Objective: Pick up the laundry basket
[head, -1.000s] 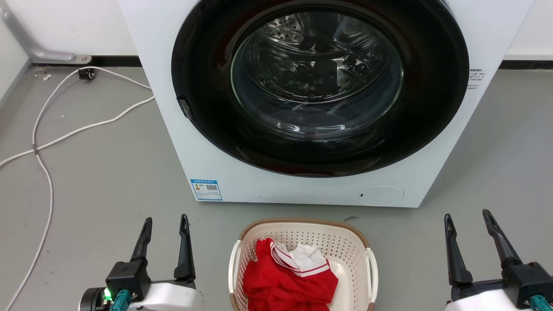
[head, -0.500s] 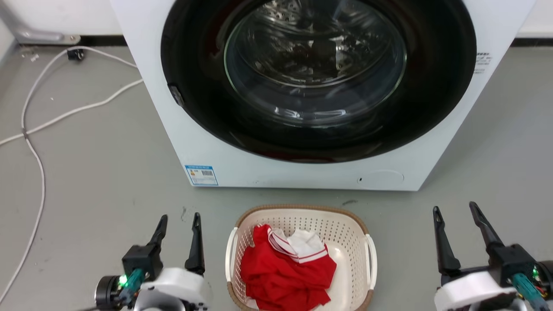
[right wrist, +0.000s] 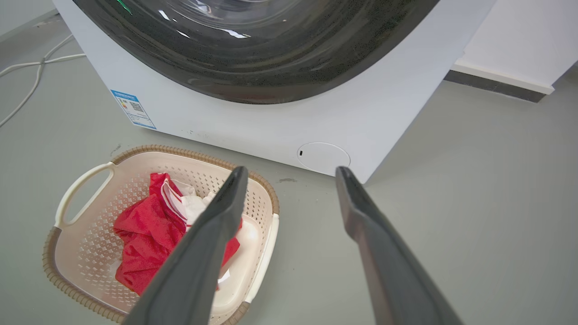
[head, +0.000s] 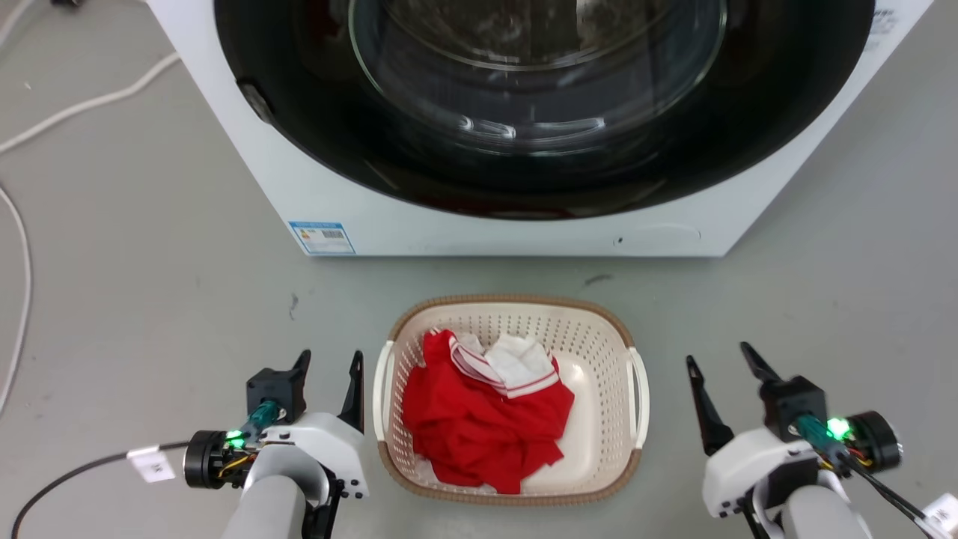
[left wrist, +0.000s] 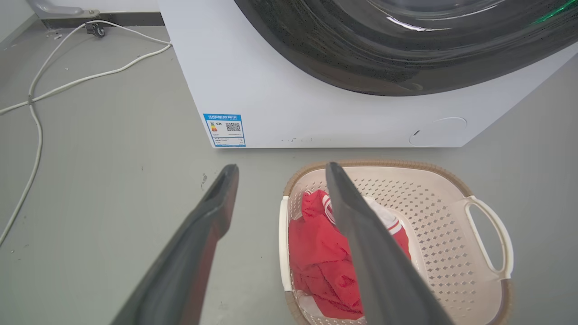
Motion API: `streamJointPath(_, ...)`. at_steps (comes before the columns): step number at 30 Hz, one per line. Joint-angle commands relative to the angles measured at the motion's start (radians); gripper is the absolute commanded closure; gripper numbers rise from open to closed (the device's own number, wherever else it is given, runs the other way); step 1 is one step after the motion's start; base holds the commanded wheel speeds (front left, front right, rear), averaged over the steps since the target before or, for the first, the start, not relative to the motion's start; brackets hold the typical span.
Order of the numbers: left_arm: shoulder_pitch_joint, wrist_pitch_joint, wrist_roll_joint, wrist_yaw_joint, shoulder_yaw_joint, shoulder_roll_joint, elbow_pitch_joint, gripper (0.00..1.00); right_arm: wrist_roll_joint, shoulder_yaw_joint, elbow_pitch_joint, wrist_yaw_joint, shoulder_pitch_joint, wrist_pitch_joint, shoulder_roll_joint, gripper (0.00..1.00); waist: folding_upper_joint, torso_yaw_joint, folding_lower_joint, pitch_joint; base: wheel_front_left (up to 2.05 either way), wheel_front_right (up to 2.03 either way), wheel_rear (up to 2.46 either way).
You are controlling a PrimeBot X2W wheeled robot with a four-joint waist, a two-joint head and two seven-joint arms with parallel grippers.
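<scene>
My left gripper point(head: 331, 356) is coming down on the left side of the laundry basket point(head: 516, 299), still above its height, fingers spread wide and holding nothing. Its inner finger is above and just outside the basket's left white handle point(head: 380, 389). It looks a hair clear, though from the head view I can't be sure. My right gripper point(head: 717, 353) mirrors it on the other side, also wide and empty, but with a clear strip of grey floor point(head: 150, 299) between it and the right handle point(head: 641, 389). Both forearms come in from the bottom edge, with the fingers pointing towards the washing machine point(head: 524, 232).

The basket stands on the floor just in front of the machine, apart from it, with a red and white garment point(head: 479, 427) heaped inside. There is open floor on both outer sides. A white cable point(head: 82, 105) lies well off to the left.

Compared with a second ago, the head camera has tipped down, so the whole basket is now in view. Both grippers have closed in on its sides, the right more than the left.
</scene>
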Motion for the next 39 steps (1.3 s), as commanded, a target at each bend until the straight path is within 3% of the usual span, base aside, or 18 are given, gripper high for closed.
streamJointPath(1,-0.035,-0.002,0.012,-0.006,-0.007,0.009,0.062,0.00,-0.001,0.014,0.047,-0.001,-0.040,-0.002,0.000,0.00,0.0000,-0.011,-0.0001,0.042,0.00,0.00,0.00)
streamJointPath(12,-0.282,0.003,0.040,-0.045,-0.061,0.036,0.420,0.00,-0.010,0.093,0.347,-0.001,-0.244,-0.002,0.000,0.00,0.0000,-0.036,-0.0001,0.185,0.00,0.00,0.00)
streamJointPath(18,-0.395,0.033,0.042,-0.054,-0.085,0.052,0.538,0.00,0.006,0.137,0.480,-0.001,-0.356,-0.002,0.000,0.00,0.0000,-0.046,-0.0001,0.264,0.00,0.00,0.00)
streamJointPath(39,-0.548,0.138,0.049,-0.064,-0.155,0.070,0.606,0.00,0.170,0.320,0.718,-0.001,-0.580,0.005,0.000,0.00,0.0000,-0.048,-0.0001,0.455,0.00,0.00,0.00)
